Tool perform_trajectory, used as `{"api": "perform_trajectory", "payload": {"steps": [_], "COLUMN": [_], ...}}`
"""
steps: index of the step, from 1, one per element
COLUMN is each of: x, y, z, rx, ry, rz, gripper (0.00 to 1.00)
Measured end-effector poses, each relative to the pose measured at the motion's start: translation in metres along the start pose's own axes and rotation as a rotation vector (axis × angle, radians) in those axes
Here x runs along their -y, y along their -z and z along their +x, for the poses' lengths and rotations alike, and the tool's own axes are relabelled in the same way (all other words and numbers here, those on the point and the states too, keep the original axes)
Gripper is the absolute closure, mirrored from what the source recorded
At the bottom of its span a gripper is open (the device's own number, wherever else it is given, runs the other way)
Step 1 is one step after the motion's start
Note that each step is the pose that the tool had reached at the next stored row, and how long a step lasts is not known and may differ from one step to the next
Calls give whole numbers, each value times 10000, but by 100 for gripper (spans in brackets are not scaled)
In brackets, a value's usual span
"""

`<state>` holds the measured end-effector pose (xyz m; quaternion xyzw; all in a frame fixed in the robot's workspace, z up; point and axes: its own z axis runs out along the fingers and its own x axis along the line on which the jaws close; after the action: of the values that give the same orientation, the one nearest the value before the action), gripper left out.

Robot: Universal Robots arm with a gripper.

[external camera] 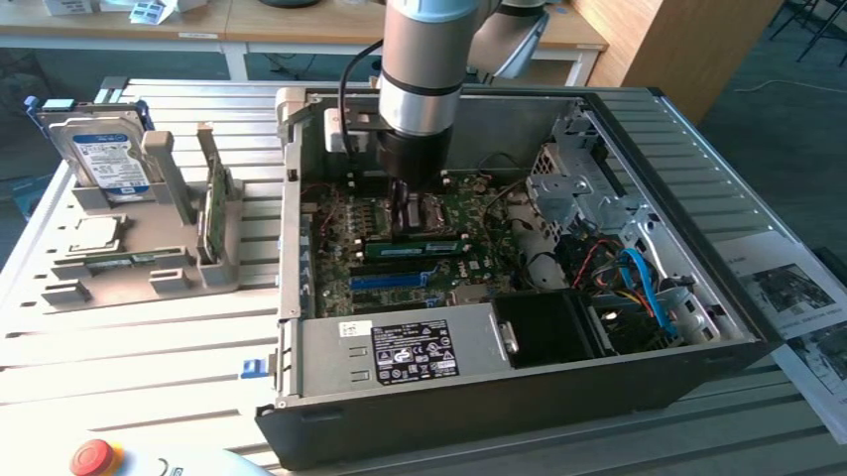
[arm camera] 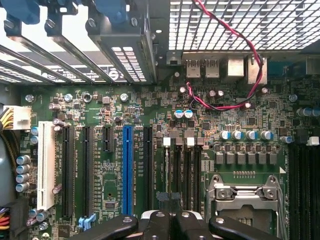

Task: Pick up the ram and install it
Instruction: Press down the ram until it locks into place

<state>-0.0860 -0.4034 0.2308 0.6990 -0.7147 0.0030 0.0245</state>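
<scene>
Jaws (arm camera: 170,220) closed, nothing visibly held, low over motherboard (arm camera: 150,115) inside computer case (external camera: 715,297).

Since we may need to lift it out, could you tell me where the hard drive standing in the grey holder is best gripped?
Probably by the upper part of the hard drive, coming straight down from above with the jaws across its two flat faces. It stands upright, its lower edge sits in the holder, and its top is free.

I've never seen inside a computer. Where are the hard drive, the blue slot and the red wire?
hard drive (external camera: 106,154): exterior view, its blue-white label.
blue slot (arm camera: 127,170): wrist view, middle of its length.
red wire (arm camera: 235,35): wrist view, its upper stretch.
</scene>
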Motion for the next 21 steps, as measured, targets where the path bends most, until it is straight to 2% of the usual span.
{"api": "perform_trajectory", "payload": {"steps": [21], "x": [1], "y": [-46], "z": [-2], "rx": [-1], "ry": [0], "rz": [0], "gripper": [90]}}
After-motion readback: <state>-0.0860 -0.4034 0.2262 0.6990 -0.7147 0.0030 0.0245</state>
